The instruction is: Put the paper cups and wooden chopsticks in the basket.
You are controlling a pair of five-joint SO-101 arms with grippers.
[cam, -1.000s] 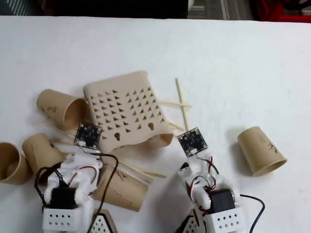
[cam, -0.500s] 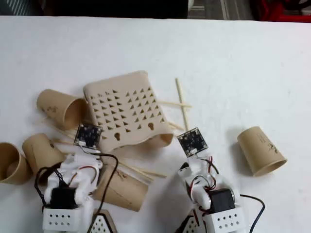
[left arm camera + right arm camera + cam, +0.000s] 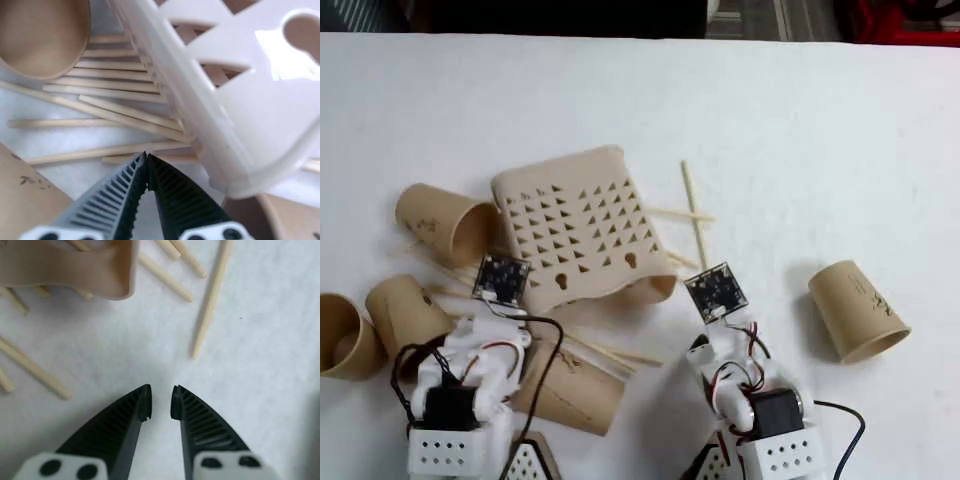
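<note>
Nothing is in yet, I judge: the basket (image 3: 580, 225) lies tipped over on the tabletop (image 3: 770, 120), with 5 paper cups (image 3: 855, 310) and the wooden chopsticks (image 3: 692, 210) scattered around it. My left tool (image 3: 146, 159) is pressed together (empty) and my right tool (image 3: 160, 402) is slightly spread.

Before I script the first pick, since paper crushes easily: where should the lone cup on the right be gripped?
The cup lies on its side, mouth toward the near right, so probably pinch its rim. Come from that open end, one finger of the right claw inside, one outside.
</note>
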